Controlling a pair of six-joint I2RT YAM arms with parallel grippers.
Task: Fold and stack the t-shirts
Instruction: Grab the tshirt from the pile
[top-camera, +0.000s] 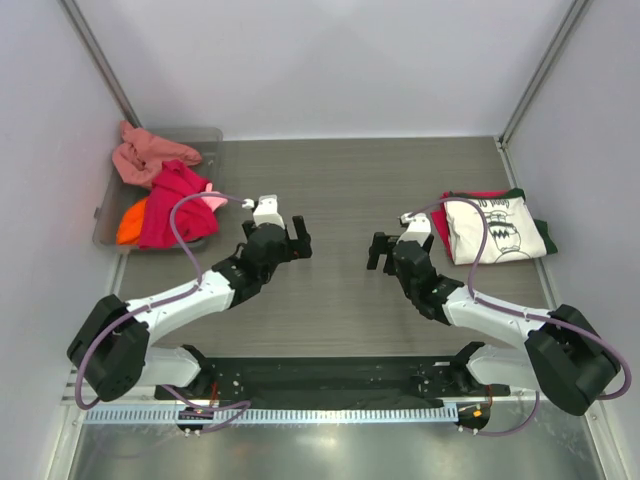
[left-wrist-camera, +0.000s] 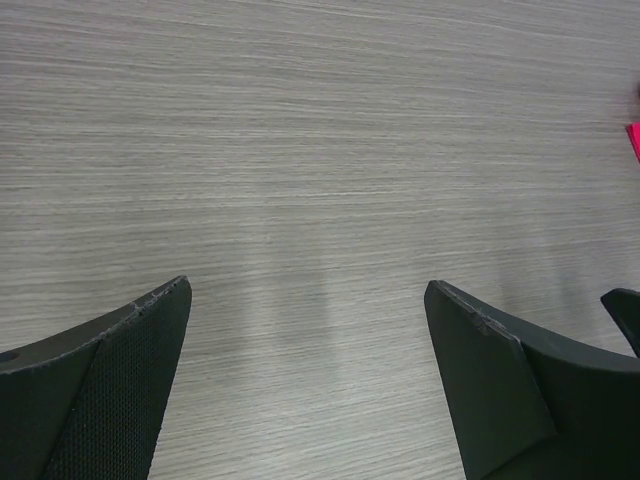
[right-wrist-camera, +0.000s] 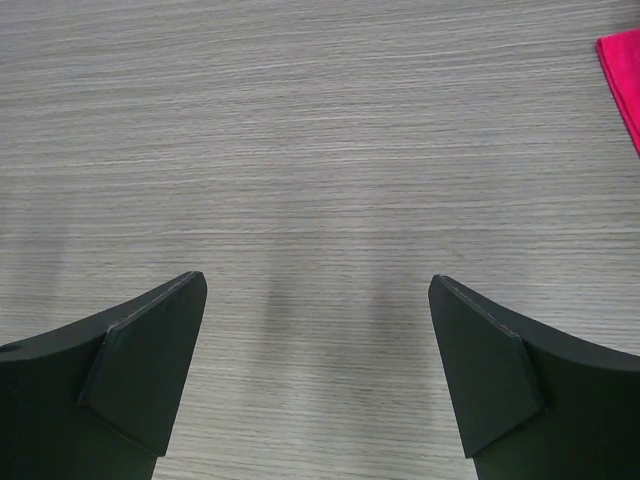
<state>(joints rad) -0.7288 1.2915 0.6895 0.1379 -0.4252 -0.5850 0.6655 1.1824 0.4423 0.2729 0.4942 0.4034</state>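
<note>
at the far left of the tabletop, the clear bin holds at least 4 crumpled t-shirts: a salmon-pink t-shirt at the back, a magenta-red t-shirt that seems to spill over the bin's right edge, an orange t-shirt half buried beneath it, and a light pink t-shirt peeking out at the right. at the far right sits the folded stack, with a cream printed t-shirt on top and a red t-shirt and a dark green t-shirt peeking out underneath.

both arms hover over the bare middle. the left jaws and the right jaws are spread wide and hold nothing (each wrist view shows only wood grain between the fingers).

you have 3 risks from here. if you pinch the magenta-red t-shirt deep in the heap, you'll likely catch the orange one too and drag 2 out together. a low sideways pull could also slide the light bin instead of freeing the cloth. and the right arm sits near the stack, so a wide swing of its elbow or cable could shove the cream printed t-shirt askew and undo the fold.
</note>
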